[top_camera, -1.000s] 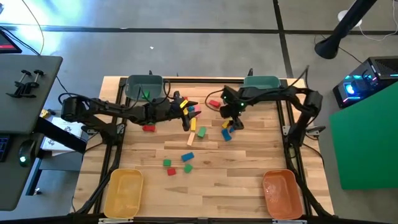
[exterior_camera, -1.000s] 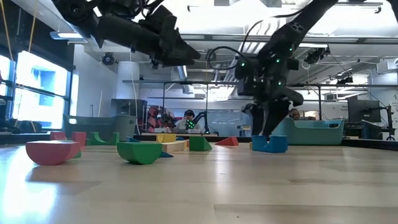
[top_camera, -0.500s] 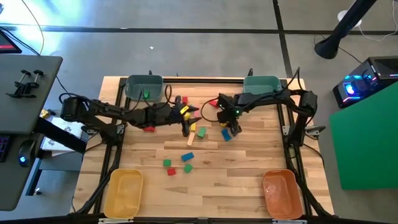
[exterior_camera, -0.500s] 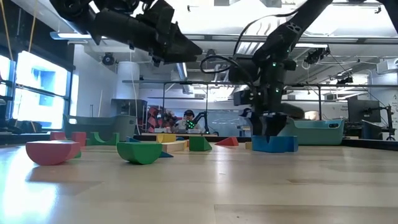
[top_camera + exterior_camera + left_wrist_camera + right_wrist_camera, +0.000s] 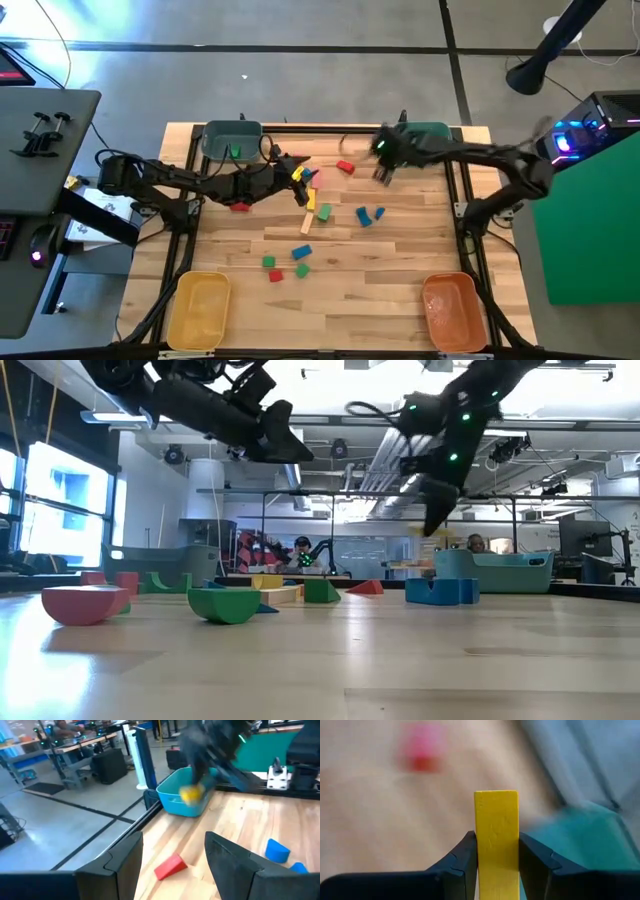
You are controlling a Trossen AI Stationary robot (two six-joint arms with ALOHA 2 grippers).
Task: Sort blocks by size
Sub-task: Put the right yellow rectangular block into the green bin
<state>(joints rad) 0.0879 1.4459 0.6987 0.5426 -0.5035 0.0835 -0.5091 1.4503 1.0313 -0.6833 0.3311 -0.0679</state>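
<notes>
Right now my right tool point(image 5: 496, 857) is pinched on a narrow yellow wooden bar block point(image 5: 496, 840), its two dark fingers pressed flat against the bar's long sides with the free end sticking out beyond them. In the high view that tool point(image 5: 385, 160) sits in the upper middle of the frame, just beside the teal plastic bin point(image 5: 428, 131) at the far right corner of the wooden bench point(image 5: 380, 270). In the low view it hangs well above the bench surface, up by the bin's rim.

I judge the bar to be light, stiff and smooth-sided: it will not bend or crush, but a painted face could slide or pivot between the pads if held near one end, so a hold close to its middle across the narrow width is the safer one.

My left tool point(image 5: 172, 865) is spread and carries nothing, raised over the cluster of small coloured wooden blocks point(image 5: 312, 200) in the middle of the high view. A red wedge block point(image 5: 170, 866) lies on the bench beyond it, and more blocks are scattered toward the lower centre of that frame.
</notes>
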